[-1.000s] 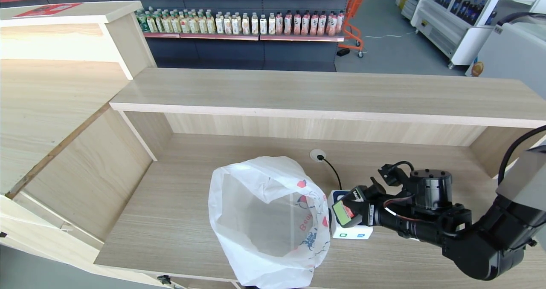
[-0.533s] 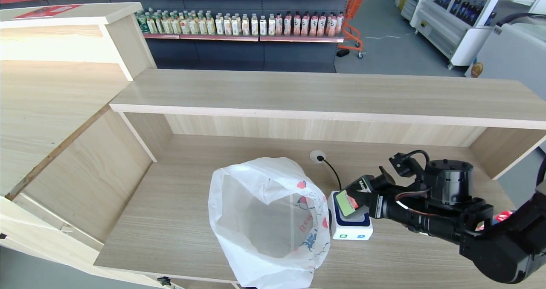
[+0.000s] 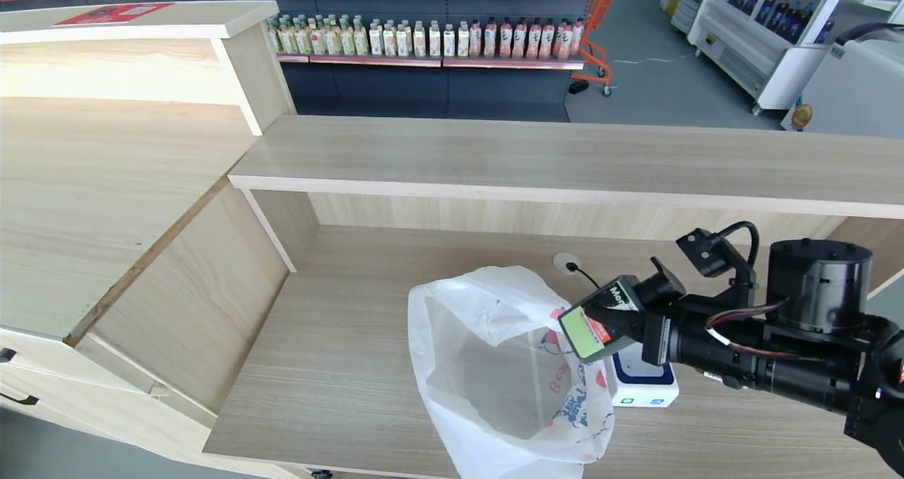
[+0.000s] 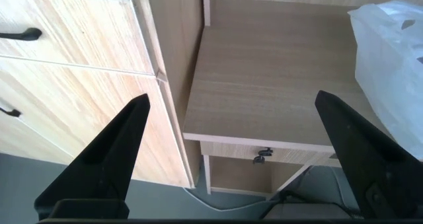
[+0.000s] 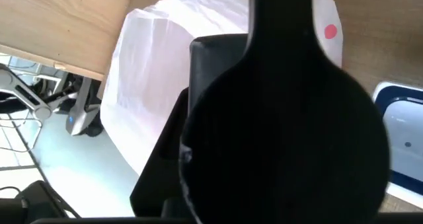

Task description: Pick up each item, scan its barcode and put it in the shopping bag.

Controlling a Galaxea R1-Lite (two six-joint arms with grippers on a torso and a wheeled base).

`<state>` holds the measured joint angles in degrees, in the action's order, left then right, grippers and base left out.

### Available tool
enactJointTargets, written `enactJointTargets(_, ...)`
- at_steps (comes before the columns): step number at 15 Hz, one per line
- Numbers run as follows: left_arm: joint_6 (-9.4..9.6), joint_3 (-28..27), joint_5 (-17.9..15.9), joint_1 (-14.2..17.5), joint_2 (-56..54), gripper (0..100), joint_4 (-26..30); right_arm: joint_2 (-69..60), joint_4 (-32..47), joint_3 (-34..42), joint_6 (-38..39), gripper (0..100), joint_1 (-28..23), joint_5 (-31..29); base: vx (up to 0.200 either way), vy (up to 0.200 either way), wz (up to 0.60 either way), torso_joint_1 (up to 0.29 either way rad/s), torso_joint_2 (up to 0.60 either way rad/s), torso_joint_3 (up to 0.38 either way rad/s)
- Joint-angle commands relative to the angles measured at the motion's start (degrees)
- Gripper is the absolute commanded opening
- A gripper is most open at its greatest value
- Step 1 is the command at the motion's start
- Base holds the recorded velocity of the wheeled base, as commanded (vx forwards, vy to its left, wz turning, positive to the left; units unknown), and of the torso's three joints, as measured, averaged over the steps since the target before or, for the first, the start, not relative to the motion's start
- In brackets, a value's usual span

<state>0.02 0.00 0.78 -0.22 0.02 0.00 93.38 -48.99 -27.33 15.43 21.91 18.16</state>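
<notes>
Right gripper [image 3: 602,321]: jaws clamped on a small pack [image 3: 585,334] with a green face and a red patch. It is held in the air over the rim of the shopping bag [image 3: 505,366], on the side nearest the scanner [image 3: 646,386].

The pack is gripped by its rear end, so the green face stays bare and points out toward the bag. Judged reason for the height: to clear the bag's floppy rim before letting go.

The scanner is a white box with a blue-edged top. It sits on the counter [image 3: 339,366] touching the bag's side (a cable [image 3: 586,275] runs from it to a hole in the back of the counter).

The bag stands open, mouth upward, near the counter's front edge. No item can be made out through its thin plastic. The right wrist view shows its white wall [image 5: 155,98] and a corner of the scanner [image 5: 404,137].

Left gripper [image 4: 232,100]: jaws wide apart, holding nothing. It is parked high off the counter's front corner, beside drawer fronts [image 4: 73,45], well apart from the bag [image 4: 391,49]. It probably waits there out of the way.

Likely next: lower the pack into the bag's mouth. The rim may fold under it.
</notes>
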Motion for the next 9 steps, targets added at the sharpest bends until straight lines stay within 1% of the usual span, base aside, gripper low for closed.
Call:
enactJointTargets(1,-0.02,0.00,0.01,0.04,-0.02,100,0.00,4.35,-0.14,-1.41,-3.39,0,0.68,-0.06,0.000,0.000,0.00,0.000,0.00,0.000)
enactJointTargets(3,-0.02,0.00,0.01,0.04,-0.02,100,0.00,9.19,-0.22,-3.52,-6.03,0,0.86,-0.15,0.000,0.000,0.00,0.000,0.00,0.000)
enactJointTargets(4,-0.02,0.00,0.01,0.04,-0.02,100,0.00,11.39,-0.40,-4.13,-8.93,0,1.03,-0.32,0.000,0.000,0.00,0.000,0.00,0.000)
enactJointTargets(6,-0.02,0.00,0.01,0.04,-0.02,100,0.00,14.46,-0.58,-2.99,-13.85,0,2.00,-0.32,0.000,0.000,0.00,0.000,0.00,0.000)
enactJointTargets(8,-0.02,0.00,0.01,0.04,-0.02,100,0.00,20.00,-4.80,-3.34,-18.86,0,2.00,-0.23,0.000,0.000,0.00,0.000,0.00,0.000)
enactJointTargets(9,-0.02,0.00,0.01,0.04,-0.02,100,0.00,23.25,-9.10,-3.61,-22.29,0,1.91,-0.23,0.000,0.000,0.00,0.000,0.00,0.000)
